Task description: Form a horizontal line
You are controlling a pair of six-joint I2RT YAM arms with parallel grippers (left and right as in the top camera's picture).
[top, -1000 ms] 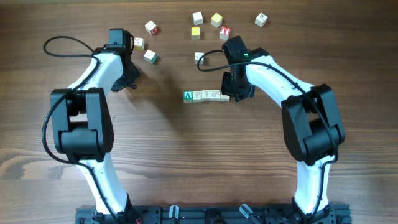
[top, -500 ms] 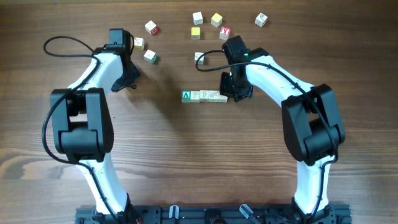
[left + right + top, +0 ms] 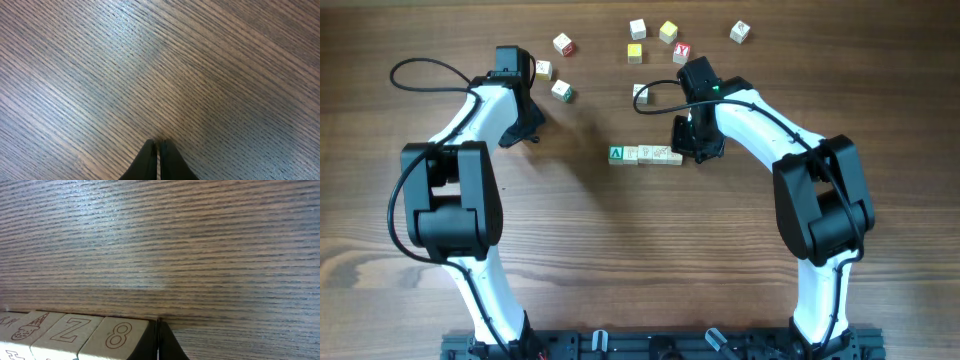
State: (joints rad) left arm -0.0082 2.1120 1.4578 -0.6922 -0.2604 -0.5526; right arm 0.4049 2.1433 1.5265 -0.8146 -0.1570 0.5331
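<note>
1. Row of cubes (image 3: 646, 155) lay mid-table, running left to right. Its cubes touched edge to edge, with a green cube (image 3: 617, 154) at the left end and a cube marked 8 (image 3: 117, 335) at the right end.
2. The right gripper (image 3: 689, 152) was clenched on nothing, its shut tips at the right end of the row beside the 8 cube (touching or a hair off, the wrist view did not settle it). The step in hand looked like squaring the row up by pushing on its end with closed fingers.
3. If another cube was to join, the next move called for lifting clear, opening the fingers and reaching to the far side. The closest candidate was a loose cube (image 3: 640, 92) just far of the row. It would then have to be set flush against one end.
4. The left gripper (image 3: 532, 137) was pinched shut and empty, over bare table (image 3: 200, 60), well left of the row.
5. More cubes lay scattered at the far side, among them a yellow cube (image 3: 667, 32) and a red cube (image 3: 682, 52). Nothing stood between them and the row (only the right arm itself crowded that end), though a push off the row's axis could skew it.
</note>
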